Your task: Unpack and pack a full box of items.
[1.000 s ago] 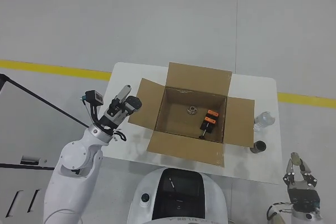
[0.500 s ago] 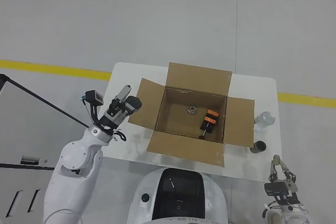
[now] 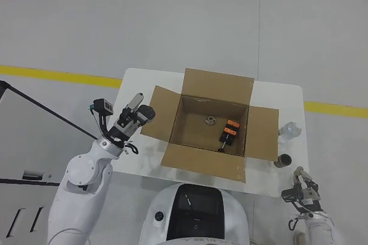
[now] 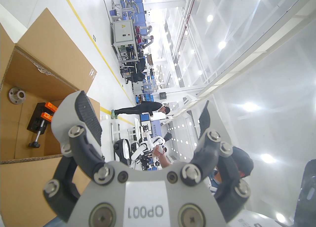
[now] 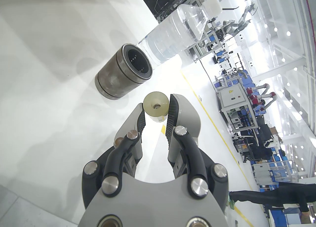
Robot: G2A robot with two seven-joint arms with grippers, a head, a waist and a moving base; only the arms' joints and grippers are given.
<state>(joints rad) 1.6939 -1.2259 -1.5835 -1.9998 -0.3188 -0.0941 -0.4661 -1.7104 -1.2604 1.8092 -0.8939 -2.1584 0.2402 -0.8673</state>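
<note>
Brown cardboard box [image 3: 218, 82], flaps open, stood mid-table on the white table [image 3: 273, 98]; within it lay a grey metal flange [image 3: 207, 120] and a black bench vice with orange fittings [image 3: 228, 136]; right of the box, a clear plastic bottle [image 3: 288, 130] and, nearer, a dark steel sleeve [image 3: 283, 160] stood upright.

Left gripper [image 4: 145, 104]: fingers spread wide, nothing between them; held left of the box.

Right gripper [image 3: 302, 185]: at the table's near right corner, clamped by the fingertips alone on a small pale yellow cylinder [image 5: 155, 102], just beside the sleeve.

Orientation: the cylinder's flat end, with its central bore, faced the wrist camera; its short long axis seemingly ran roughly along the camera's line of sight, tilted away from the sleeve's.

Hazards, as judged:
- the hold was shallow, so the smooth cylinder could slip or twist out;
- the table's near edge was close, so a dropped piece might roll to the floor;
- the sleeve stood close by, so a careless set-down could knock it, and perhaps the bottle beyond it.
</note>
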